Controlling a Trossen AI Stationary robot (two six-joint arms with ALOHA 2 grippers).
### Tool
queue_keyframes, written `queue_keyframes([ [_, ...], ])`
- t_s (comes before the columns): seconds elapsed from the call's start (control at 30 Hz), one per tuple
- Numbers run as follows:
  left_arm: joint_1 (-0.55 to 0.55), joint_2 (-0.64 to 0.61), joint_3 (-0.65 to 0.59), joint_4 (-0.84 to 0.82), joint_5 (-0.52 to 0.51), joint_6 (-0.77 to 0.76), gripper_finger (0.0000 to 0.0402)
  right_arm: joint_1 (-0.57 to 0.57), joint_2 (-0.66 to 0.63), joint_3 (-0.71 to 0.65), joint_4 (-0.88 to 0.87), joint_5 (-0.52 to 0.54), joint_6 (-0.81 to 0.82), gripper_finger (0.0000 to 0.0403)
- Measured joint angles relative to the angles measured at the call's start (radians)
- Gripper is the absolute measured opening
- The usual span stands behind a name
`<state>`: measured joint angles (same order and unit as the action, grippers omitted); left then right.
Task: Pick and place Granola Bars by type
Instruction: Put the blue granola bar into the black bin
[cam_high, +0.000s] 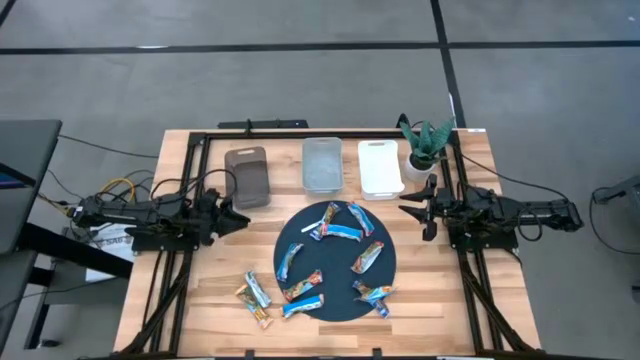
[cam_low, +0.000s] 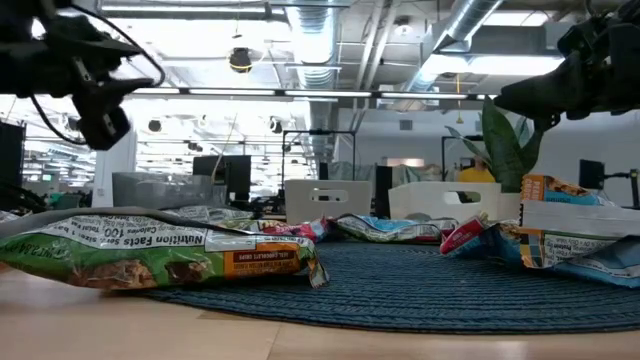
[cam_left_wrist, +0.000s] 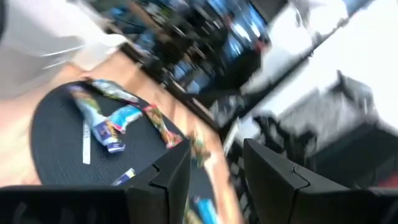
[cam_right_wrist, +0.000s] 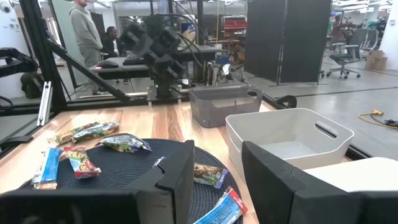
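About a dozen small granola bars in shiny, mostly blue wrappers (cam_high: 338, 232) lie flat at odd angles across the lower middle of the frame, a few orange-brown ones (cam_high: 252, 292) spilling toward the lower left.

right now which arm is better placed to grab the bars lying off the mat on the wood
Left. Those granola bars lie off the round mat on its left; the left gripper is nearer than the right gripper.

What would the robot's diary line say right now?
phase: before first pick | left gripper: open, empty, left of mat | right gripper: open, empty, right of mat | granola bars: untouched | bins: empty
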<state>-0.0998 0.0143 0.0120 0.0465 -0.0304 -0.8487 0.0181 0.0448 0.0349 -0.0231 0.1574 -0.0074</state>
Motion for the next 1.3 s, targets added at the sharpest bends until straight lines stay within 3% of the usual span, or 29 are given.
queue_keyframes([
  [0.13,0.000,0.000,0.000,0.006,-0.080,-0.237,0.0139,0.000,0.000,0.000,0.000,0.000,0.000,0.0127],
  [0.23,0.001,0.000,0.000,0.020,-0.119,-0.270,0.0139,0.000,0.000,0.000,0.000,0.000,0.000,0.0127],
  [0.33,0.000,0.000,0.001,0.146,-0.092,-0.195,0.0139,0.000,0.000,0.000,0.000,0.000,0.000,0.0127],
  [0.47,0.000,0.027,0.076,0.244,-0.084,0.043,0.0139,0.000,0.000,0.000,0.000,0.000,0.000,0.0127],
  [0.6,0.000,0.159,0.281,-0.005,-0.123,0.146,0.0139,0.000,0.000,0.000,0.000,0.000,0.000,0.0127],
  [0.8,0.001,0.586,0.637,-0.432,-0.139,0.249,0.0139,0.000,0.000,0.000,0.000,0.000,0.000,0.0127],
  [0.93,0.012,0.833,0.849,-0.592,-0.154,0.322,0.0139,0.000,0.000,0.000,0.000,0.000,0.000,0.0127],
  [1.13,0.018,1.077,1.057,-0.819,-0.156,0.415,0.0139,0.000,0.000,0.000,0.015,0.000,0.003,0.0127],
  [1.23,0.018,1.150,1.104,-0.884,-0.133,0.411,0.0139,0.001,0.002,0.000,0.030,0.030,0.120,0.0127],
  [1.3,0.022,1.174,1.111,-0.898,-0.127,0.374,0.0139,0.000,0.007,0.000,0.075,0.073,0.335,0.0127],
])
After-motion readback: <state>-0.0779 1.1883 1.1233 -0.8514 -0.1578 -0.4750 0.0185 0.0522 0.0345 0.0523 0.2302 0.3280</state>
